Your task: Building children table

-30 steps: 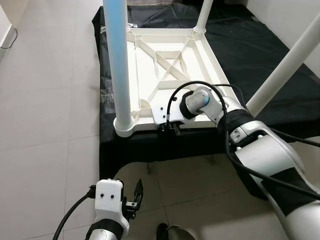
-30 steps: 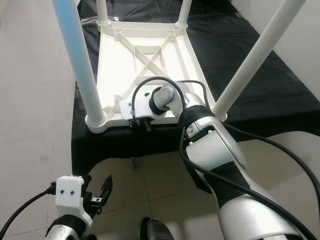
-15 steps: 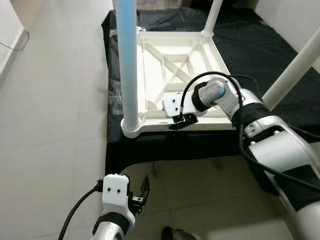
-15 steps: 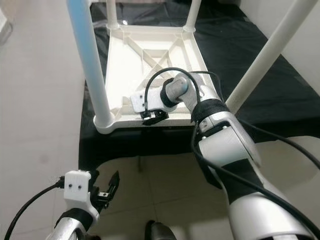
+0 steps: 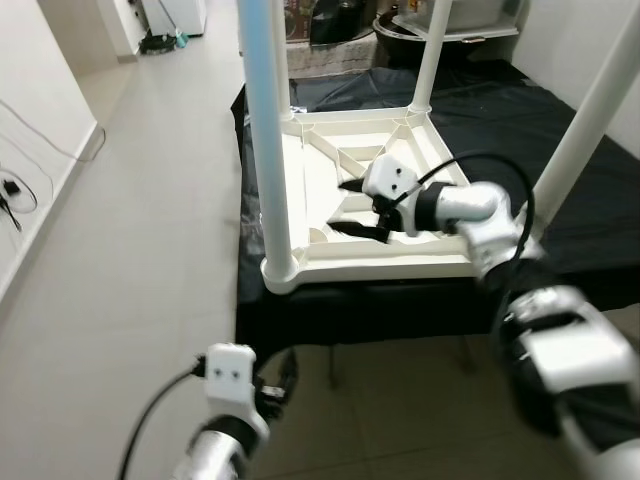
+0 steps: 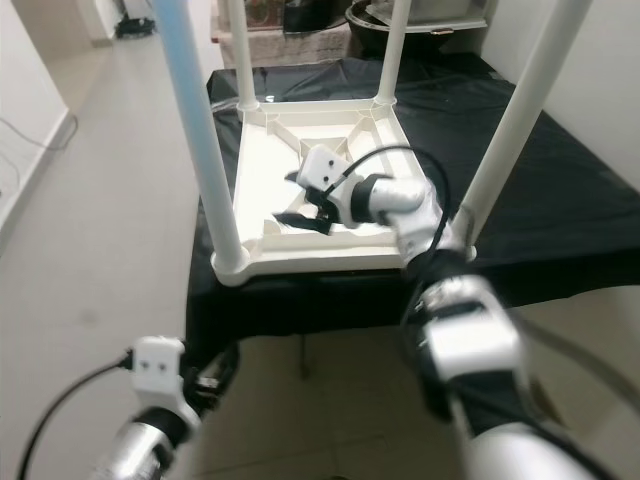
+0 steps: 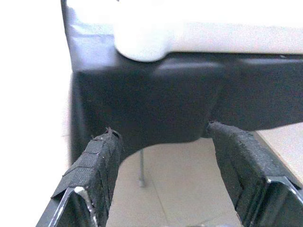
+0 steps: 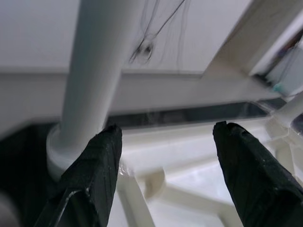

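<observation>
The white children's table (image 5: 400, 262) lies upside down on a black-covered platform (image 5: 600, 215) with its legs pointing up. Its near-left leg (image 5: 268, 130) looks bluish; another leg (image 5: 428, 55) stands at the far corner and a third leg (image 5: 590, 110) rises on the right. My right gripper (image 5: 350, 207) hovers open over the ribbed underside, empty, and faces the near-left leg (image 8: 99, 66) in the right wrist view. My left gripper (image 7: 165, 165) hangs low in front of the platform, open and empty, below the table's corner socket (image 7: 142, 45).
Pale floor tiles (image 5: 140, 230) stretch along the left, beside a wall with cables (image 5: 20, 185). Dark pots and clutter (image 5: 400, 20) stand behind the platform. A thin metal support (image 7: 140, 168) stands under the black cloth.
The camera has tilted up and shows more of the room. My right gripper has left the table's near rim and risen over the ribbed underside. The left arm still hangs low.
</observation>
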Robot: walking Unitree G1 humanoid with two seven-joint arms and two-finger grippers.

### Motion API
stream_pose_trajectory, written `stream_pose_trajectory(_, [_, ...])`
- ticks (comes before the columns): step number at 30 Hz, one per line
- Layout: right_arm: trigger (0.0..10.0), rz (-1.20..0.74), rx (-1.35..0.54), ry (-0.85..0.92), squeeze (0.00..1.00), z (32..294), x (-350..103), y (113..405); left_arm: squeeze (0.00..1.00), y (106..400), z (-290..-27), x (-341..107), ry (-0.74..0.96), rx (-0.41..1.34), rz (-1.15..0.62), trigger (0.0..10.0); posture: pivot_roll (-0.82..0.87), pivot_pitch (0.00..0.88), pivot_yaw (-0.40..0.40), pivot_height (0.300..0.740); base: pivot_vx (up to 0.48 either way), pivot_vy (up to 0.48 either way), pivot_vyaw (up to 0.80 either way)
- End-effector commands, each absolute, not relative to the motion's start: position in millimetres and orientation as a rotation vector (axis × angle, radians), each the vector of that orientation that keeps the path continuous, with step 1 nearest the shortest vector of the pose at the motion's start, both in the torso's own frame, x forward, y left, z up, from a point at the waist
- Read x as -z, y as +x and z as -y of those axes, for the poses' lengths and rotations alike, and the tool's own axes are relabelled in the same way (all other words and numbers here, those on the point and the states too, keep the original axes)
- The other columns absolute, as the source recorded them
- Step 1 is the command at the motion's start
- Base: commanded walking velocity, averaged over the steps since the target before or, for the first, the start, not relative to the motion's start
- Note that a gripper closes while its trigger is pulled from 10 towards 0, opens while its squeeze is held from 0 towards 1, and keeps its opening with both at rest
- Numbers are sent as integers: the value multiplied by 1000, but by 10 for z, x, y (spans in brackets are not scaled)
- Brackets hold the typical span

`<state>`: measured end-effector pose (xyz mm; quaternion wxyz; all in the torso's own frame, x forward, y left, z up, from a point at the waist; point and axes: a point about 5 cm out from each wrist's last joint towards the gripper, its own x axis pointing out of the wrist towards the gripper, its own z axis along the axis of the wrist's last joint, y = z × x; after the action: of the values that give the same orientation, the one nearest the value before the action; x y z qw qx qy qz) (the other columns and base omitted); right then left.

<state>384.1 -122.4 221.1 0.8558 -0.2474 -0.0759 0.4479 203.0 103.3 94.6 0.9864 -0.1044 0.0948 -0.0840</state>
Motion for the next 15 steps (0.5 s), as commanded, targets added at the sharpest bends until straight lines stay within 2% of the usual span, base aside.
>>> stream_pose_trajectory(1, [10000,158,-858,-407,0,1231,-2064,3802,0,2026,-1074,-920,-201,160,-190,10000,-61,29,23,740,0,0,0])
stream_pose_trajectory(4, [10000,197,-824,-364,0,1228,-1930,3695,0,2034,-1085,-917,-198,160,-188,10000,-59,25,20,740,0,0,0])
stream_pose_trajectory(5, [10000,205,-763,-294,0,1239,-1850,3644,0,2038,-1091,-910,-197,160,-187,10000,-59,22,25,740,0,0,0])
stream_pose_trajectory(6, [10000,181,-620,-211,0,1279,-1589,3487,0,2047,-1101,-906,-191,162,-185,10000,-63,23,27,740,0,0,0])
stream_pose_trajectory(9, [10000,167,-572,-191,0,1295,-1510,3411,0,2052,-1104,-903,-189,163,-182,10000,-63,23,27,740,0,0,0])
stream_pose_trajectory(12, [10000,123,-510,-29,0,1257,-1267,3177,0,2023,-1089,-975,-111,156,-134,10000,-61,20,27,740,0,0,0])
stream_pose_trajectory(15, [10000,114,-501,-33,0,1228,-1259,3152,0,2023,-1096,-989,-107,152,-124,10000,-50,7,28,740,0,0,0])
